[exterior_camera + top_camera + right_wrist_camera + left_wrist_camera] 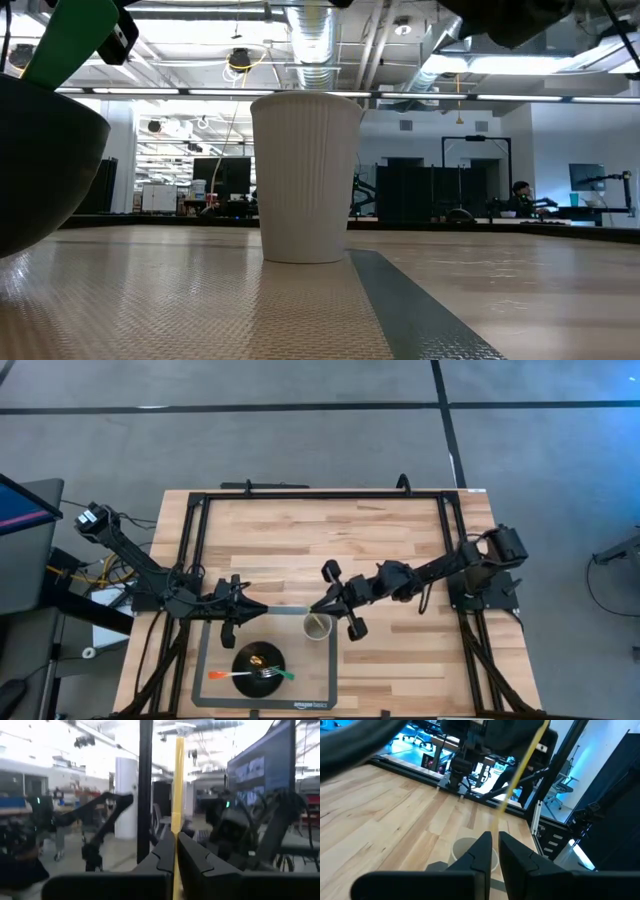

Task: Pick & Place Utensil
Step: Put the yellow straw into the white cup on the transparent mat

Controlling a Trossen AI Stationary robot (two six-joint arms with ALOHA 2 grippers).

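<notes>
A thin yellow utensil (pixel 290 607) stands upright in my right gripper, above the far edge of a grey mat (pixel 215 685). My left gripper (pixel 262 607) is empty and only my right gripper (pixel 316 607) is shut on it. In the left wrist view the utensil (pixel 520 770) runs from beyond my left fingertips (pixel 494 840) up to the right arm (pixel 470 740). In the right wrist view the utensil (pixel 177 785) rises from my right gripper (pixel 176 837). A white ribbed paper cup (pixel 318 627) stands upright on the mat, just below the right gripper. My left gripper has nothing in the narrow gap between its fingertips. It comes level from the table's left, fingers clear of the shaft. The utensil is lifted clear of the table. My right gripper pinches the yellow shaft (pixel 175 832) between its two fingers. It comes from the table's right, fingers lying across the shaft. The shaft sticks out well past the fingertips, clear of the table and the cup.
A black bowl (pixel 260 658) sits on the mat near the table's near edge. An orange utensil (pixel 225 676), a fork (pixel 268 673) and a green utensil (pixel 285 675) lie across it. A black frame rail (pixel 320 495) rings the wooden table. Bare wood lies beyond the arms.
</notes>
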